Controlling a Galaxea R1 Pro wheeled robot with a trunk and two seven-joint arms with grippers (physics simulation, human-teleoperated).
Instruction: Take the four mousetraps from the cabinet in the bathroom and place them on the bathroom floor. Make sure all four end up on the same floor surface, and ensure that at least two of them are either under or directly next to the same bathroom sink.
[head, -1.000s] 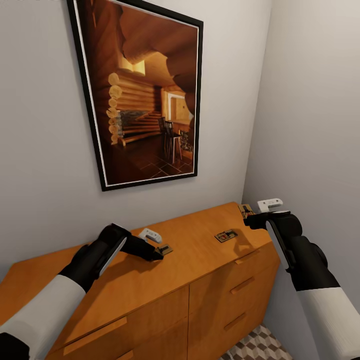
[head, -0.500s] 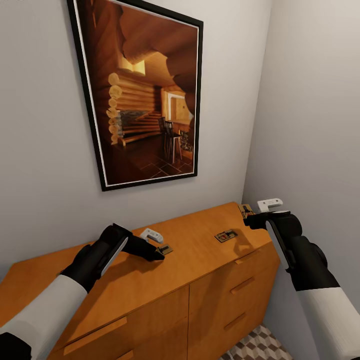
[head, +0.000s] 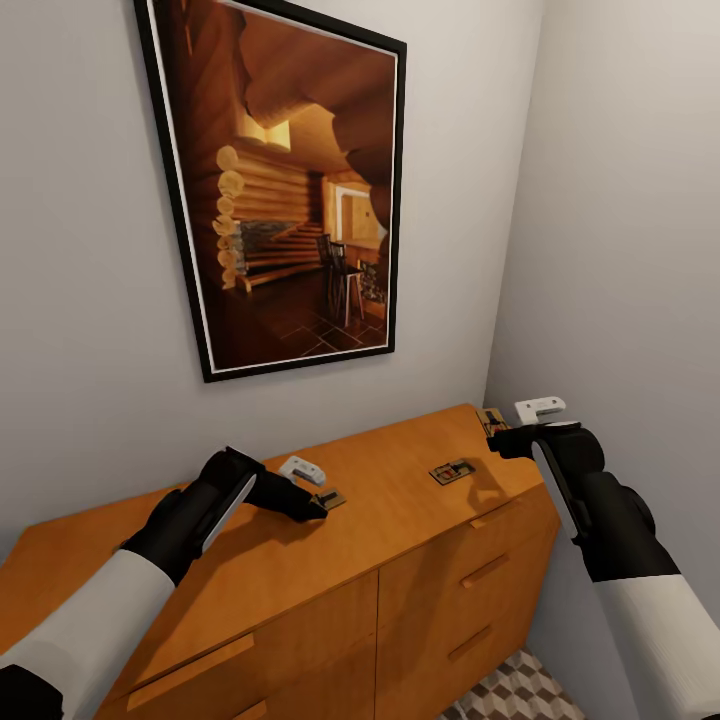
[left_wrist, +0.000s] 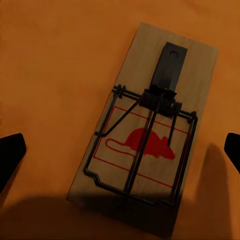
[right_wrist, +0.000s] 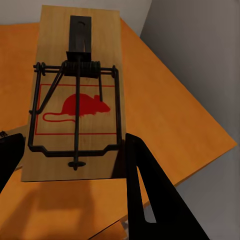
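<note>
orange wood runs under both of your arms: the mousetraps lie on the top of an orange wooden dresser (head: 300, 560) with drawer fronts, not on a white unit, so go by what lies here. you are in the pick-up step, with nothing on the cube-patterned tile floor (head: 515, 695) yet, which shows at about 5 o'clock in the head view.

your left gripper (head: 318, 508) sits low over a flat tan wooden mousetrap with a black wire spring and a red mouse print (left_wrist: 145, 132). in the left wrist view its black fingertips (left_wrist: 10, 155) stand wide apart on either side of the slab, touching nothing, so it is spread and empty. a judgement: you need to come down squarely, then close across the narrow width.

your right gripper (head: 497, 441) is at the dresser's far right corner, about 3 o'clock, at a second tan mousetrap (right_wrist: 75, 95). one dark finger (right_wrist: 150, 190) lies along the slab's edge; the other peeks in at the opposite side. whether it is clamped, i cannot tell.

a third mousetrap (head: 452, 471) lies between your arms, apart from both. the fourth i cannot pick out.
</note>
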